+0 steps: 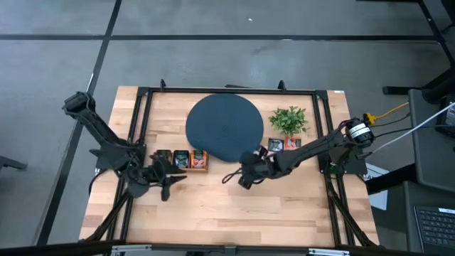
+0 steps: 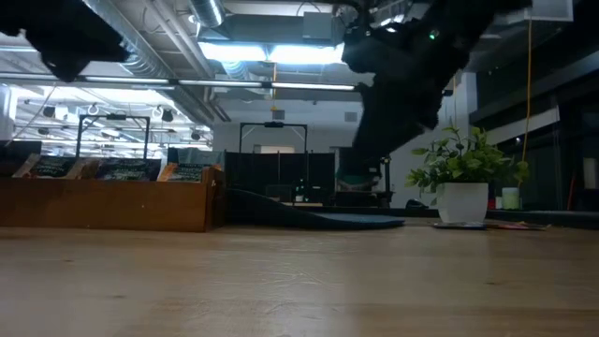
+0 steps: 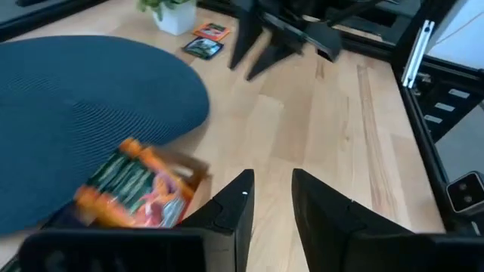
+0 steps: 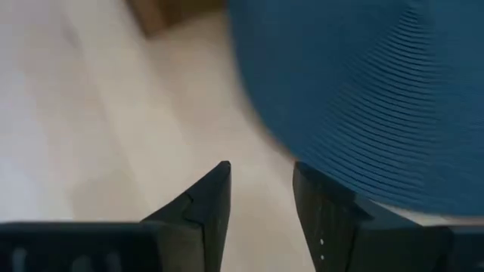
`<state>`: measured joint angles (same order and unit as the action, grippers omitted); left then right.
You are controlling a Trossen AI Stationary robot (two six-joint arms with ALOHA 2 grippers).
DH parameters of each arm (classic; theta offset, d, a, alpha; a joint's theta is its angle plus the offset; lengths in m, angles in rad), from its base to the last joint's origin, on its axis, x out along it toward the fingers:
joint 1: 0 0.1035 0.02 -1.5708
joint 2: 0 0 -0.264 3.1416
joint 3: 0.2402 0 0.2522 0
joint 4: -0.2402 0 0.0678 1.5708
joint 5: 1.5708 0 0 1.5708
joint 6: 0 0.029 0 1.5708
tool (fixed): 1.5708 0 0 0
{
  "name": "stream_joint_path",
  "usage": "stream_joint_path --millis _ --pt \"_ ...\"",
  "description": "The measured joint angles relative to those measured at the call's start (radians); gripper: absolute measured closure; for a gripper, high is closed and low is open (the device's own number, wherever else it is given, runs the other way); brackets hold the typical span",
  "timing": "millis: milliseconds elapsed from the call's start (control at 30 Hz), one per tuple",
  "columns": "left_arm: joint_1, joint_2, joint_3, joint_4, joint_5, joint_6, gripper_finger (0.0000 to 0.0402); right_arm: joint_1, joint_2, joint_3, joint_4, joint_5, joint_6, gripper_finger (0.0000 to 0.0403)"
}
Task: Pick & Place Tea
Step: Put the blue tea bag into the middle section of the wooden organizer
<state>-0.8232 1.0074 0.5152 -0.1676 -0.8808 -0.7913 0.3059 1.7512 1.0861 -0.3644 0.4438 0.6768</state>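
Note:
Several tea sachets [image 1: 181,159] stand upright in a low wooden box [image 2: 112,204] on the table's left, next to the round dark blue disc [image 1: 224,126]. In the left wrist view the box's orange sachets [image 3: 136,190] show just beyond my fingers. Two loose sachets [image 1: 283,144] lie flat by the small potted plant [image 1: 288,119]. My left gripper [image 1: 176,179] hovers open just near of the box, empty [image 3: 272,185]. My right gripper [image 1: 243,180] hovers open over bare wood at the disc's near edge, also empty [image 4: 261,177].
A black metal frame [image 1: 227,91] runs round the tabletop. Bare wood [image 1: 227,213] stretches from both grippers to the near edge. The plant [image 2: 463,178] in its white pot stands at the far right, the two loose sachets [image 3: 206,39] beside it.

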Motion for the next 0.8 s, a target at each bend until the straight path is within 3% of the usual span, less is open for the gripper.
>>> stream_joint_path --millis 167,367,533,800 --pt "0.099 0.129 0.0 0.203 0.083 0.122 0.0315 -0.015 0.0 0.118 -0.329 0.038 -0.003 0.0272" --pt "0.204 0.292 0.0 0.46 0.196 0.241 0.0316 -0.039 0.0 0.132 -0.593 0.052 0.111 0.0285" --pt "0.27 0.407 0.004 0.626 0.296 0.306 0.0316 -0.067 0.0 0.094 -0.646 0.053 0.16 0.0296" --pt "0.328 0.516 0.071 0.647 0.382 0.323 0.0316 -0.179 0.0 -0.048 -0.607 0.038 0.184 0.0316"
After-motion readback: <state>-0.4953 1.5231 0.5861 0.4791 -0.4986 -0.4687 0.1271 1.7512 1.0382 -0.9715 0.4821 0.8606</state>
